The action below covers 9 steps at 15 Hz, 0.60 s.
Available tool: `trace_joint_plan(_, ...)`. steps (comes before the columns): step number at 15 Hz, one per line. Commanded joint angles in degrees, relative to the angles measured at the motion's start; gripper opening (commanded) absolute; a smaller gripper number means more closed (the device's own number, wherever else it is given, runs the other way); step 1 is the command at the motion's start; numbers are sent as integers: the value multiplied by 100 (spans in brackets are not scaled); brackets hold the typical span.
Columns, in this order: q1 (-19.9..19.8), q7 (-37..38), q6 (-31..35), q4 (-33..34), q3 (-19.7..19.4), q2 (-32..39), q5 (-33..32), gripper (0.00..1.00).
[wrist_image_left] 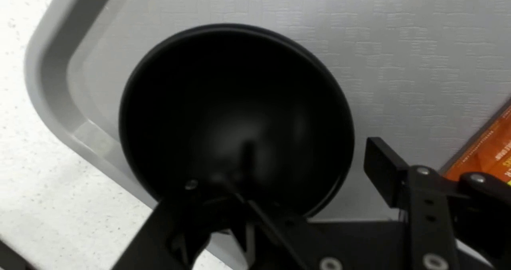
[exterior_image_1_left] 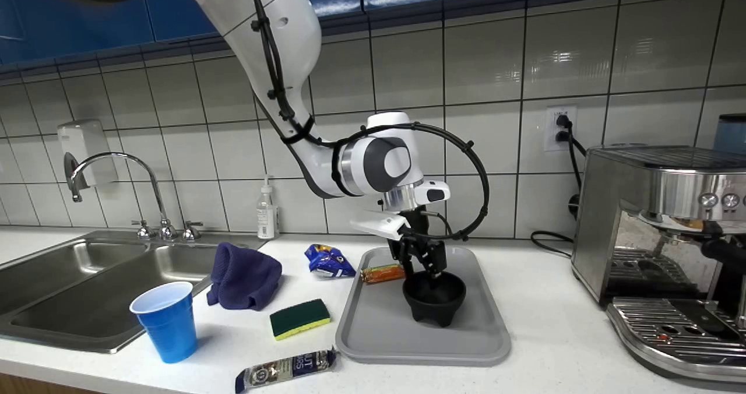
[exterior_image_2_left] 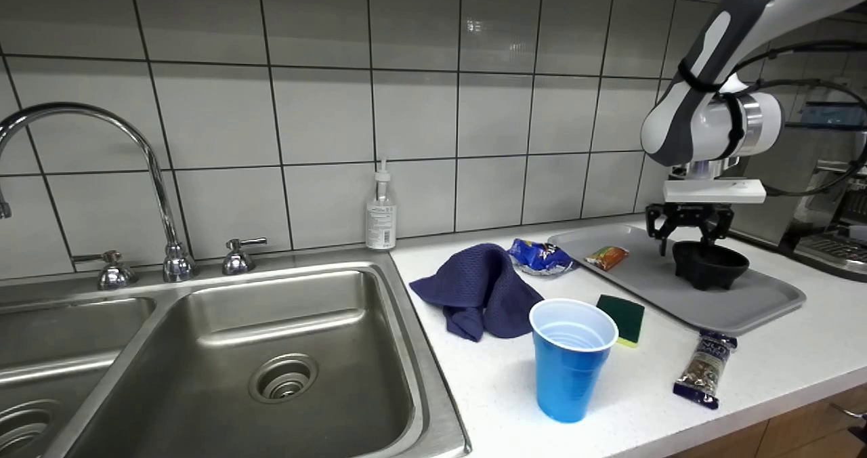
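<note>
A black bowl [exterior_image_1_left: 435, 301] with short feet stands upright on the grey tray [exterior_image_1_left: 419, 350], seen in both exterior views. My gripper [exterior_image_2_left: 684, 240] points down at the bowl's rim, its jaws apart. In the wrist view the gripper [wrist_image_left: 313, 164] straddles the wall of the bowl [wrist_image_left: 223, 82]. One of its fingers [wrist_image_left: 385, 174] is outside, with a strip of tray showing between it and the rim. The opposite finger reaches over the bowl's inside, dark against dark, so contact there is unclear. An orange snack packet [exterior_image_1_left: 382, 273] lies on the tray beside the outer finger.
Left of the tray are a blue crumpled wrapper [exterior_image_1_left: 329, 261], a purple cloth [exterior_image_1_left: 245, 277], a green and yellow sponge [exterior_image_1_left: 300, 317], a bar [exterior_image_1_left: 285, 369] and a blue cup [exterior_image_1_left: 169, 324]. The sink [exterior_image_2_left: 271, 377] and an espresso machine [exterior_image_1_left: 670, 254] flank the counter.
</note>
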Motion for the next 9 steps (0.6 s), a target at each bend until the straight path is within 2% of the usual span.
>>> trace_joint_plan(1, -12, 30, -81, 168, -45, 69, 5, 42)
trace_joint_plan(6, -11, 31, -71, 158, -76, 45, -3, 5)
trace_joint_plan(7, -9, 32, -68, 152, -81, 38, -5, 0)
trace_joint_plan(9, -2, 30, -59, 128, -94, 13, -16, 0)
